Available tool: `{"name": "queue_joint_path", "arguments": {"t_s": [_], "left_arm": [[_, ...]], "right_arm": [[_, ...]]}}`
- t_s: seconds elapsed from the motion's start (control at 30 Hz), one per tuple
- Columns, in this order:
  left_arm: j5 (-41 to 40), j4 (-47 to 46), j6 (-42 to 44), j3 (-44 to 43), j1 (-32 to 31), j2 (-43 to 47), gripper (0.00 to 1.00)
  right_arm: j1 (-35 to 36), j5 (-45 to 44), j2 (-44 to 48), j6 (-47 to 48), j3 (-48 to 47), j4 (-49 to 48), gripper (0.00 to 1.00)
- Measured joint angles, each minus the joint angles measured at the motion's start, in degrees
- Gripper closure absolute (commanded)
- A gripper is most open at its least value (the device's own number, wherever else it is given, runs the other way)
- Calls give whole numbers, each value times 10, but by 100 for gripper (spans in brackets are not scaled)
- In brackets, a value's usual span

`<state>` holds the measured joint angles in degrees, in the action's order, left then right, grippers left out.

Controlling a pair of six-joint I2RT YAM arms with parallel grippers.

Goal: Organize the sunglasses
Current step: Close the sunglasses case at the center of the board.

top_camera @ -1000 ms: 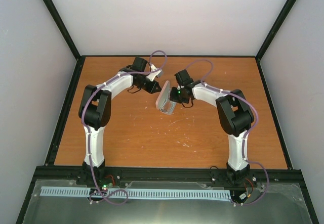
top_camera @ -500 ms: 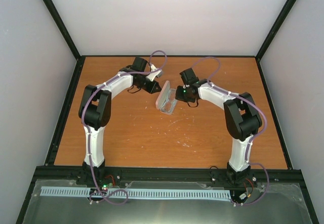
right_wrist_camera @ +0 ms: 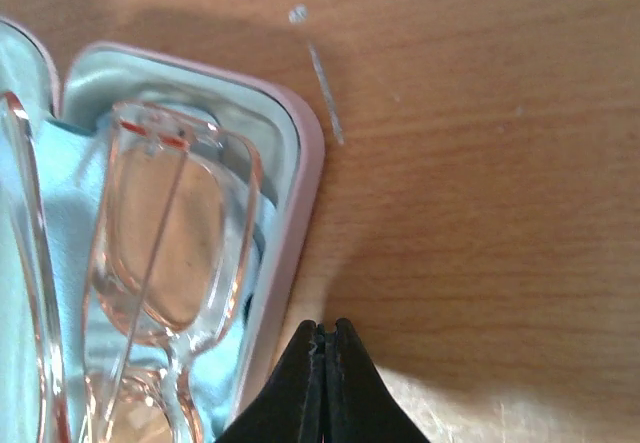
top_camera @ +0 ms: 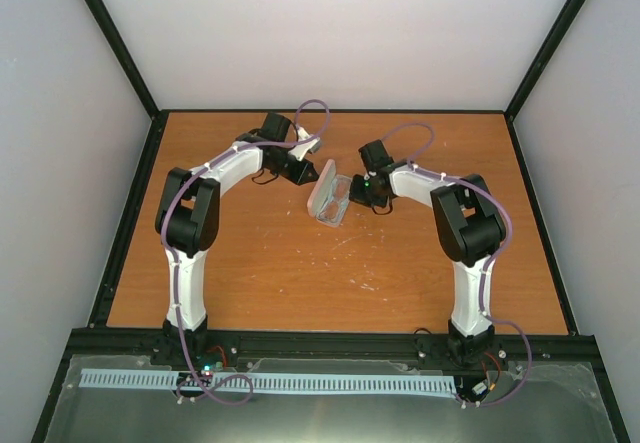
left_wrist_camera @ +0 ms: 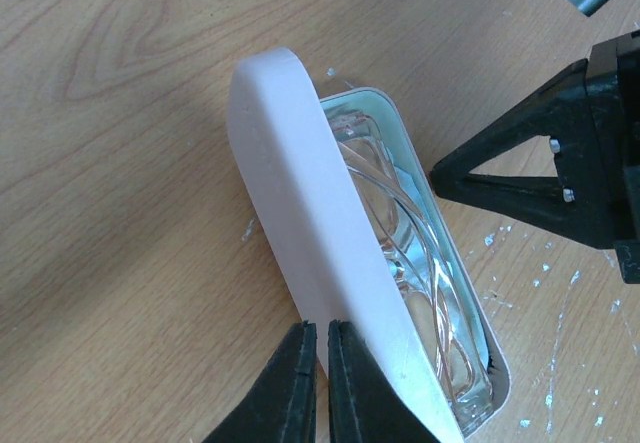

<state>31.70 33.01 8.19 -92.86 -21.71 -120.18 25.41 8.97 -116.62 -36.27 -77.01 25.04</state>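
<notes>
The pink case [top_camera: 322, 206] lies open mid-table with its lid [left_wrist_camera: 300, 203] standing up. The translucent reddish-brown sunglasses [right_wrist_camera: 170, 233] lie folded inside it on the light-blue cloth [right_wrist_camera: 60, 183]; they also show in the left wrist view [left_wrist_camera: 410, 253]. My left gripper [top_camera: 312, 174] is shut and empty, its tips [left_wrist_camera: 322, 328] against the lid's outer side. My right gripper [top_camera: 356, 195] is shut and empty, its tips [right_wrist_camera: 327, 328] on the wood just beside the case's rim [right_wrist_camera: 300, 203].
The orange wood table [top_camera: 300, 273] has white scuffs and specks near the middle. Black frame rails run along its edges, with grey walls behind. The right gripper's black body [left_wrist_camera: 560, 183] stands close to the case's open side.
My right gripper has drawn back off the case to its right edge, and its arm has swung outward. The case has shifted slightly. The left arm has not moved.
</notes>
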Motion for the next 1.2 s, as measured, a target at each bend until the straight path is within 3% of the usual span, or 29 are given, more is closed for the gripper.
{"name": "queue_joint_path", "arguments": {"t_s": [1.2], "left_arm": [[0, 16, -2, -64, -68, -70, 92]], "right_arm": [[0, 74, -13, -23, 11, -81, 97]]}}
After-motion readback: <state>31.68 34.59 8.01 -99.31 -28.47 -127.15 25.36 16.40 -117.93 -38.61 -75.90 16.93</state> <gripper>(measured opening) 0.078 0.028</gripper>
